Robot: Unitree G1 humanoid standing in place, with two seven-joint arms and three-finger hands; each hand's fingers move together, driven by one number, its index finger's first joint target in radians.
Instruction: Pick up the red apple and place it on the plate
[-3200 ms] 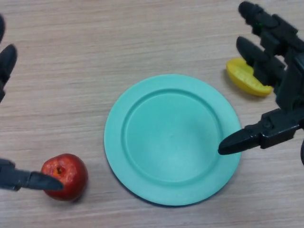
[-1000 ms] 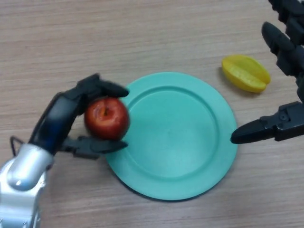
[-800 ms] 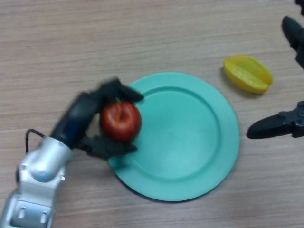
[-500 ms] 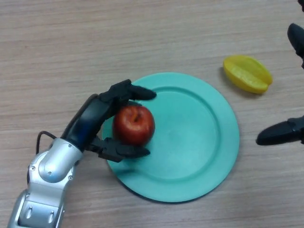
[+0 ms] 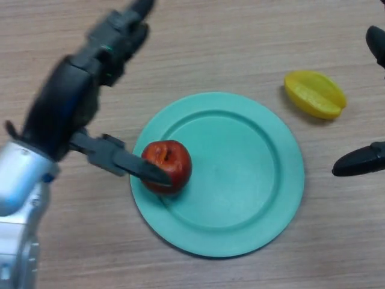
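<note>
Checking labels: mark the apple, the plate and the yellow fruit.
red apple (image 5: pixel 169 164), head view, its top by the stem dimple.
plate (image 5: pixel 240 174), head view, bare centre of the well.
yellow fruit (image 5: pixel 315 94), head view, middle of its upper face.

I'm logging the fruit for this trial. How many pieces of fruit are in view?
2. The red apple sits on the left side of the green plate; the yellow fruit lies on the table beyond the plate's right rim. None appears hidden.

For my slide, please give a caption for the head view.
Left hand open above the red apple, now resting on the green plate; yellow fruit beside it.
</note>
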